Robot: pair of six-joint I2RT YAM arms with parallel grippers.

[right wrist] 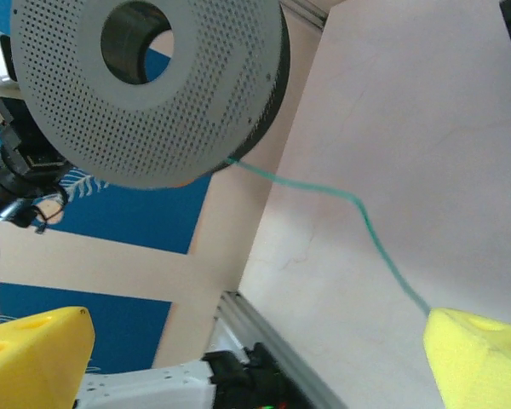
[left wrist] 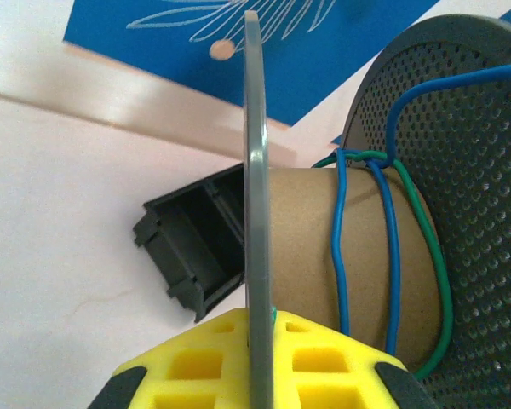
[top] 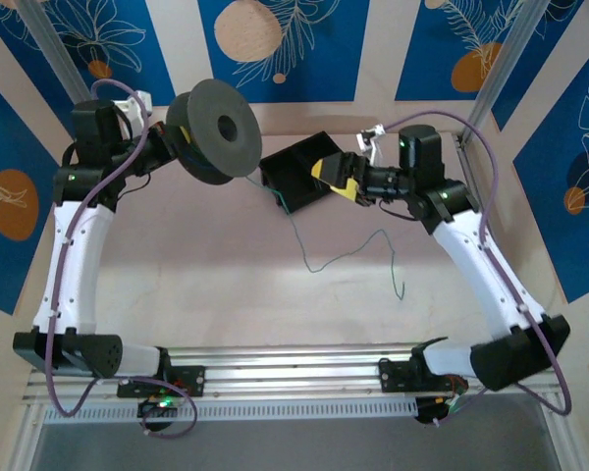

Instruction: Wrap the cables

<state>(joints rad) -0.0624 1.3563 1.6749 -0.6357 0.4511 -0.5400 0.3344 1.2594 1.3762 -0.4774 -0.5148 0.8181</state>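
Top external view showed the pale table (top: 226,304) with a dark grey perforated spool (top: 216,132) held above its far left part, the spool's axis roughly level and its open hub facing the right arm. The left gripper (top: 180,135) was clamped on the spool from the left. A black tray (top: 294,177) sat at the far middle, and the right gripper (top: 332,180) hung just beside the tray's right end.

From the left wrist, the left gripper (left wrist: 260,362) was closed on the thin edge of one flange (left wrist: 254,196), a yellow finger on each side. The cables lay on the cardboard core (left wrist: 302,247) beyond that flange. Two blue cables (left wrist: 392,256) and one green cable (left wrist: 444,290) ran around it, crossing at the top, and a blue end rose over the far flange. The core's underside was hidden.

From the right wrist, the right gripper (right wrist: 255,358) stood wide open, holding nothing between its yellow fingers (right wrist: 481,362). The green cable (right wrist: 366,226) ran slack from the spool (right wrist: 153,94) down to the tip of one finger. Whether it touched that finger could not be made out.

On the table, the green cable (top: 344,250) trailed from the tray's near edge toward the middle, then zigzagged right, its free end pointing at the near edge. Its link up to the spool was thin but could be traced.
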